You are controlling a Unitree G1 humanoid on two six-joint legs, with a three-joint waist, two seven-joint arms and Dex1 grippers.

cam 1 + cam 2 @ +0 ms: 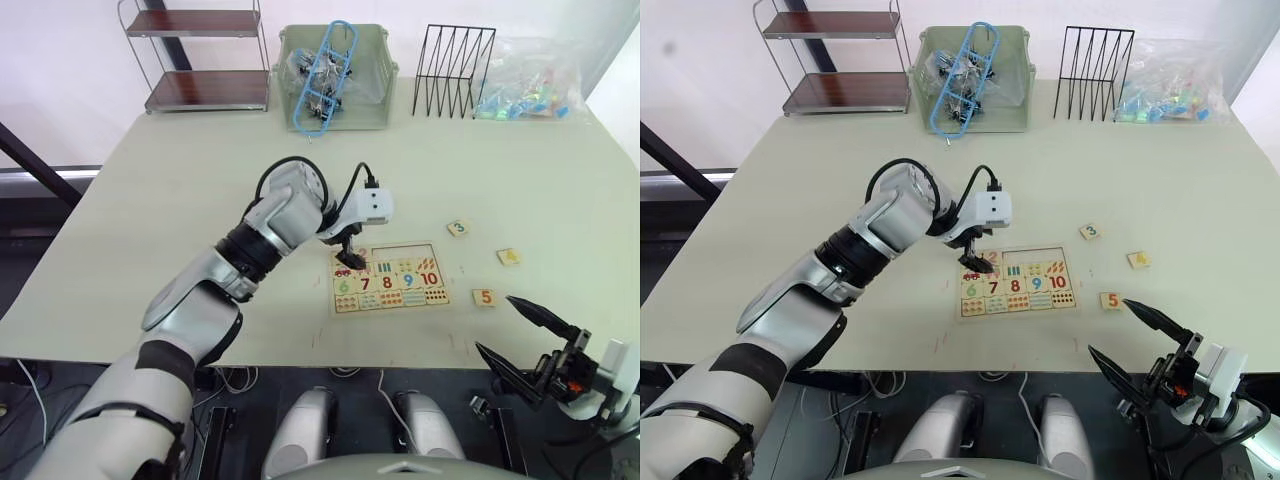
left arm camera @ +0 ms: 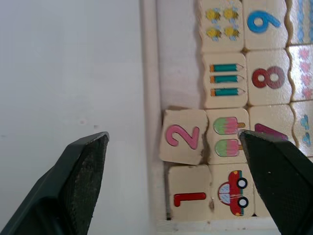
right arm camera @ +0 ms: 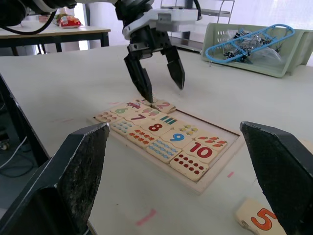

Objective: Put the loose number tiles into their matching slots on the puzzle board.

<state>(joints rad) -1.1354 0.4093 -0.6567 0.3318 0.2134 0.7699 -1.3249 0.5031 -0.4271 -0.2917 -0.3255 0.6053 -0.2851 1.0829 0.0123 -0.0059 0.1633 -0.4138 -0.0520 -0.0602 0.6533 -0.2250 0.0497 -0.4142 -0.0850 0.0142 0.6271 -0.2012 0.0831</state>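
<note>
Tile 2 (image 2: 182, 136), pink digit, lying in the second slot of the puzzle board (image 1: 389, 277) top row, slightly crooked, one edge riding the frame side rather than fully seated. Tile 1 (image 2: 190, 198) seated in the corner slot just beside it. Remaining slots (image 1: 405, 252) of that row bare, running toward 3 o'clock. Below them, picture tiles and digits 6 to 10 in place.

Left gripper (image 1: 347, 258) poised just above tile 2, jaws open and straddling it, holding nothing. Three loose tiles on the pale surface (image 1: 180, 200) at 3 o'clock of the board: tile 3 (image 1: 458, 228) farthest back, tile 4 (image 1: 509, 257) beyond it to the side, tile 5 (image 1: 485, 297) nearest the board's corner. Right gripper (image 1: 515, 335) low at 5 o'clock, off the surface edge, jaws wide open, empty.

Risks, as a judgement: tile 2 left tilted, blocking slot 3 next door; a downward press with open jaws tipping it out or nudging tile 1; a careless lift catching the crooked edge and dragging it off the board. At 12 o'clock, a green basket (image 1: 380, 100), wire rack (image 1: 455, 70) and small shelf (image 1: 205, 60), well apart.
</note>
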